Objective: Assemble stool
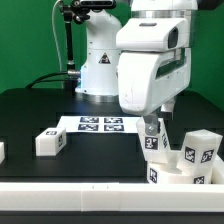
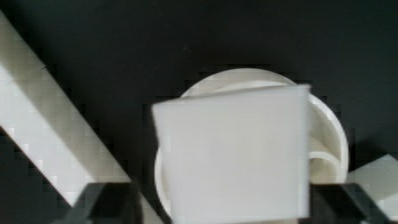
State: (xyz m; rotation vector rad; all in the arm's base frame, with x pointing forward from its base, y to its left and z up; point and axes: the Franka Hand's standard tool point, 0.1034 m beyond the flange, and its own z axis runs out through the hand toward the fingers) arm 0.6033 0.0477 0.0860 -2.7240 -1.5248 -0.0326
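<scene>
A robotics lab: white robot arm (image 1: 150, 65) on a black tabletop (image 1: 30, 110), plain green backdrop (image 1: 25, 40), flat white marker board (image 1: 100, 124) printed with tags.

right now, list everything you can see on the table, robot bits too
left leg: one, white with black tag, exterior view's left
middle leg: one, white, between the gripper's fingers, over the seat
right leg: one, white with tags, exterior view's right
seat: one, white, round, under the middle leg
marker board: one, white with black tags, table middle
rail: one, white, front edge
cut-off piece: one, white, exterior view's left edge, cannot tell what
table: one, black
arm: one, white, at back
gripper: one, white, around middle leg
</scene>
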